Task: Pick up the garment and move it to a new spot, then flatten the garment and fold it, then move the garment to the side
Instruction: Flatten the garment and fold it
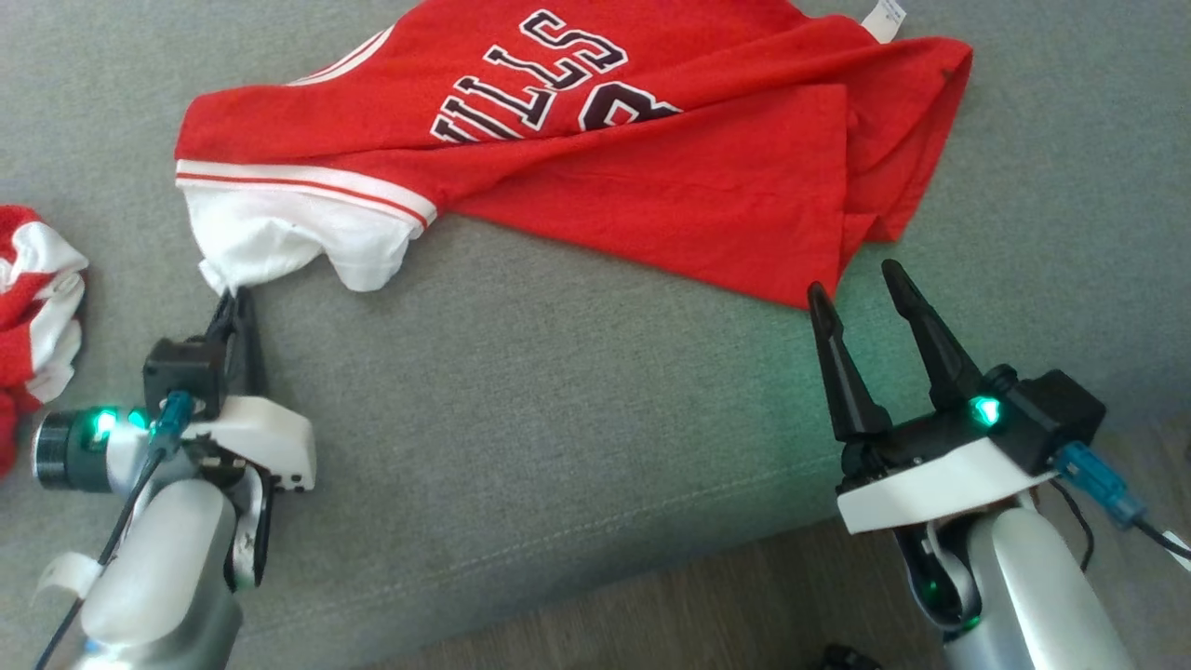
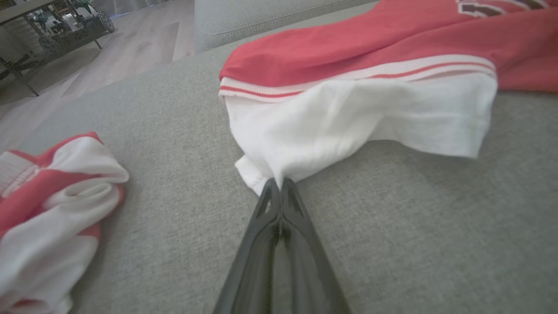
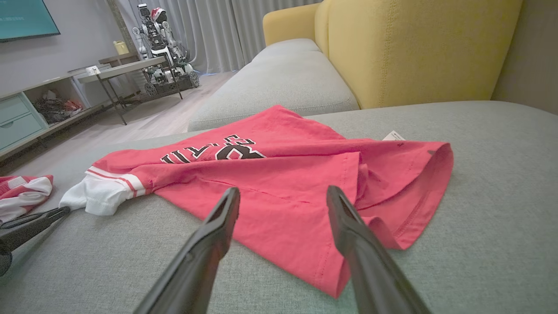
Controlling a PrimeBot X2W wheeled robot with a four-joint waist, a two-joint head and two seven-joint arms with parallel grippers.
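Observation:
The garment (image 1: 651, 177) is a red T-shirt with white sleeves and dark lettering, lying rumpled on the grey sofa seat (image 1: 558, 419). My left gripper (image 1: 233, 296) is shut on the corner of the white sleeve (image 2: 348, 117), and the cloth is drawn to a point at the gripper (image 2: 279, 182) tips. My right gripper (image 1: 856, 277) is open just in front of the shirt's near red hem, touching nothing. In the right wrist view the right gripper (image 3: 282, 192) frames the red hem (image 3: 283, 235), and the left gripper (image 3: 35, 220) lies low at the far left.
A second red-and-white cloth bundle (image 1: 33, 298) (image 2: 48, 205) lies on the seat's left end. The seat's front edge and wooden floor (image 1: 698, 605) run below my arms. A yellow backrest (image 3: 414, 48) stands behind the shirt. A table (image 3: 130, 67) stands across the room.

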